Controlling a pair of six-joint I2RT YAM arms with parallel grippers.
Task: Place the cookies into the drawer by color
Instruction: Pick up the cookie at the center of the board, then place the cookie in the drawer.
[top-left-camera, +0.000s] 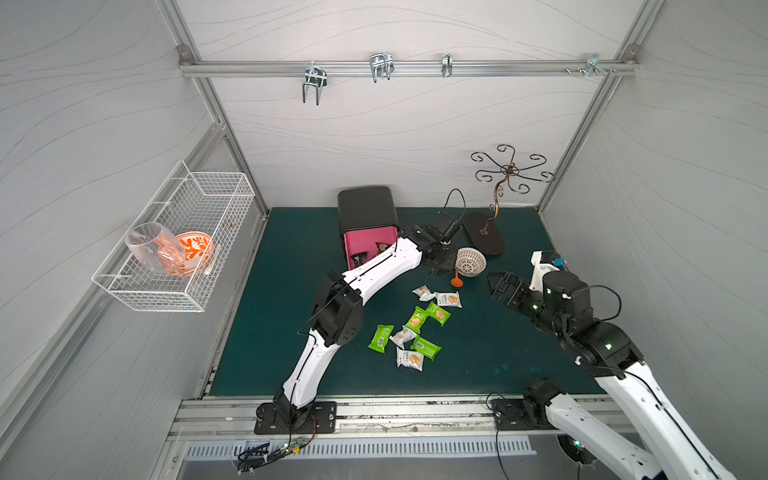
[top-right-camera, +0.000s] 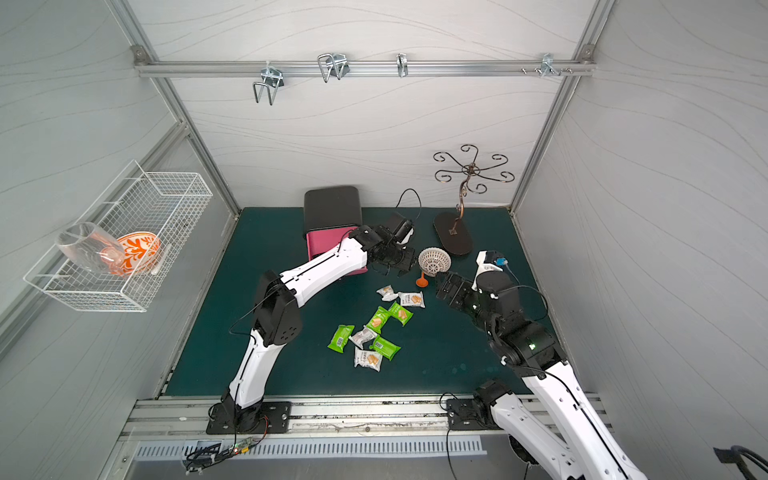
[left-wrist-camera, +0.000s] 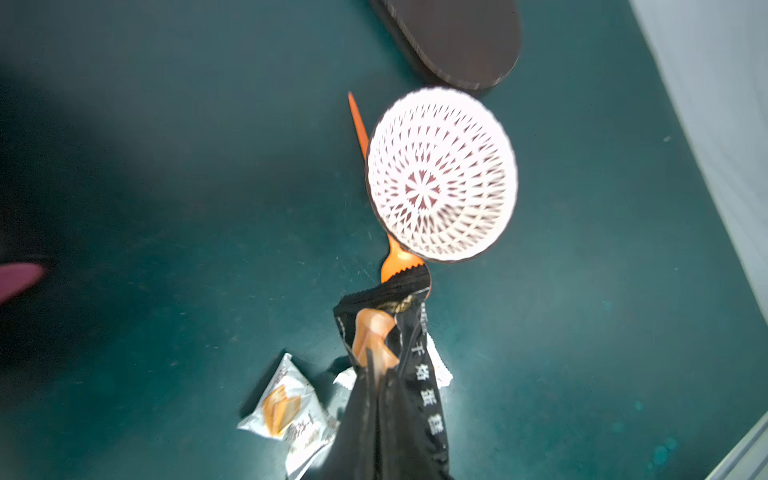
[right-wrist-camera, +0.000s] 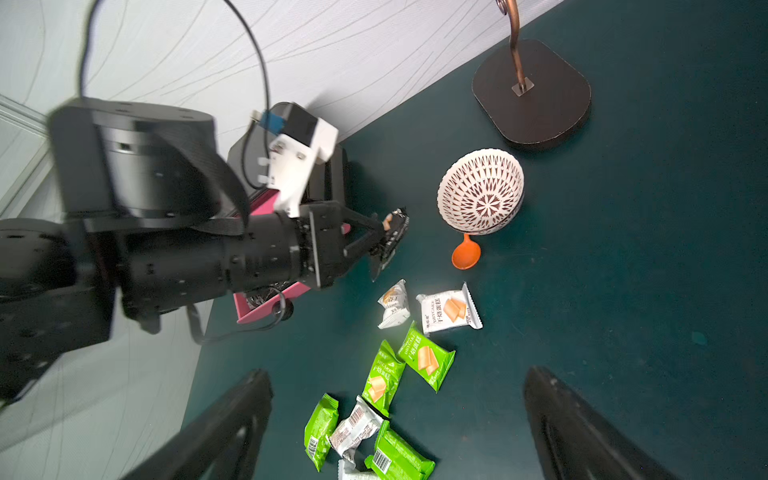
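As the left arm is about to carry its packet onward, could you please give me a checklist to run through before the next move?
1. Grip: ok. The left gripper is shut on the black packet.
2. Drawer open: ok. The pink drawer stands pulled out.
3. Colour match: ok. Black packets lie in it.
4. Bowl clearance: ok. The bowl stands apart from the held packet in the right wrist view.
5. Right gripper out of the way: ok. It is open and empty, on the side of the bowl away from the drawer.
6. Packet lifted off the mat: ok.
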